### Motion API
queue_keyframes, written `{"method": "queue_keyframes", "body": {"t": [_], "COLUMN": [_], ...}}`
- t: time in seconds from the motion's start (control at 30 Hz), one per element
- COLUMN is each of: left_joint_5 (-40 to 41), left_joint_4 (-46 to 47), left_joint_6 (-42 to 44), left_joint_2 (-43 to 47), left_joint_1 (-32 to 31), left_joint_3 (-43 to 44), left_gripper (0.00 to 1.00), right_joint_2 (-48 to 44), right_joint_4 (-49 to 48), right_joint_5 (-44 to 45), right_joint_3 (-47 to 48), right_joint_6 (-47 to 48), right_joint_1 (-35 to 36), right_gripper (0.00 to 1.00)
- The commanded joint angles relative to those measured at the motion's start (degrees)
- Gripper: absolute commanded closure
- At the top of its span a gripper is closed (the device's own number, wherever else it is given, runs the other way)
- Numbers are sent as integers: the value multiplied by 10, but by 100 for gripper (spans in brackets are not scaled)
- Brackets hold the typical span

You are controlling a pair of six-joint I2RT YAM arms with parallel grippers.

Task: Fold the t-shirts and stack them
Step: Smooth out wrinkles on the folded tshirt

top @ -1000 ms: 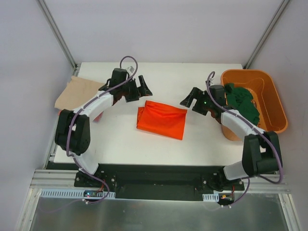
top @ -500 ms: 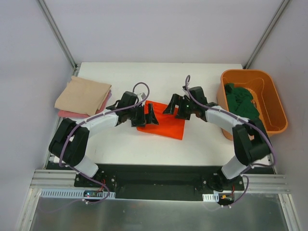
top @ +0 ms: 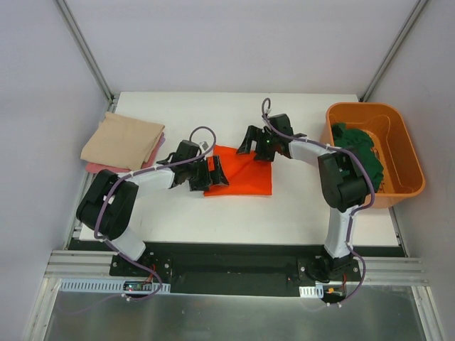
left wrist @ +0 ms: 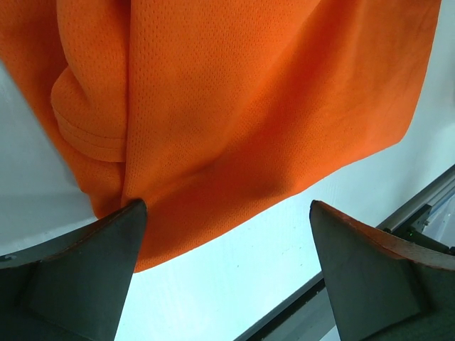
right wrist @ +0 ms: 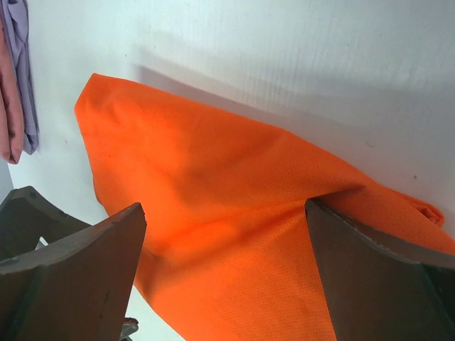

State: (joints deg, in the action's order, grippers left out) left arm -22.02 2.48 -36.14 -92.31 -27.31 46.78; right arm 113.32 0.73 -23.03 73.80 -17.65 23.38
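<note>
The bright orange t-shirt [top: 243, 175] lies folded in the middle of the white table. My left gripper [top: 216, 174] is open at its left edge, low over the table. In the left wrist view, the shirt [left wrist: 249, 106] fills the top and one finger [left wrist: 85, 270] touches its hem. My right gripper [top: 253, 143] is open at the shirt's far edge. In the right wrist view, the jaws straddle the cloth [right wrist: 234, 213]. The beige shirt [top: 122, 141] lies folded on the pink one [top: 105, 168] at the far left. The dark green shirt [top: 359, 152] lies crumpled in the bin.
The rigid orange plastic bin [top: 370, 108] stands at the table's right edge, beside the right arm. The beige and pink stack sits at the table's left edge. A black rail [left wrist: 419, 213] runs along the near table edge.
Both arms have come down to the orange shirt. The left gripper now sits at its left edge and the right at its far edge. The shirt lies flatter.
</note>
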Motion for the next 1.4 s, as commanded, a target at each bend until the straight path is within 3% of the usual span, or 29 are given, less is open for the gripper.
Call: {"method": "queue_keyframes", "body": {"t": [0.0,0.23,0.37,0.57,0.67,0.73,0.93,1.07,1.3,1.37], "left_joint_5": [2,0,75,79,50,36,16,15,-6,-27], "left_joint_4": [-1,-6,-40,-51,-59,-66,-82,-82,-84,-85], "left_joint_6": [-1,11,19,41,55,68,74,78,80,78], "left_joint_2": [4,140,172,52,-31,-75,-151,-176,-226,-233], "left_joint_1": [1,-6,-1,47,61,64,74,74,88,94], "left_joint_3": [-24,-38,-7,111,181,218,286,313,350,353], "left_gripper": [1,1,1,3,19,24,39,46,57,65], "right_joint_2": [1,-149,-254,-329,-350,-357,-330,-245,-100,-85], "right_joint_4": [10,73,70,86,89,96,84,81,81,77], "right_joint_5": [-31,-7,-19,-61,-44,-12,113,133,143,142], "right_joint_3": [24,-13,-93,-166,-187,-198,-190,-127,-23,-16], "right_joint_6": [47,97,82,110,116,124,114,108,131,122], "right_joint_1": [-1,18,25,44,46,46,12,-33,-49,-53], "right_gripper": [4,4,4,4,4,4,4,4,1,6]}}
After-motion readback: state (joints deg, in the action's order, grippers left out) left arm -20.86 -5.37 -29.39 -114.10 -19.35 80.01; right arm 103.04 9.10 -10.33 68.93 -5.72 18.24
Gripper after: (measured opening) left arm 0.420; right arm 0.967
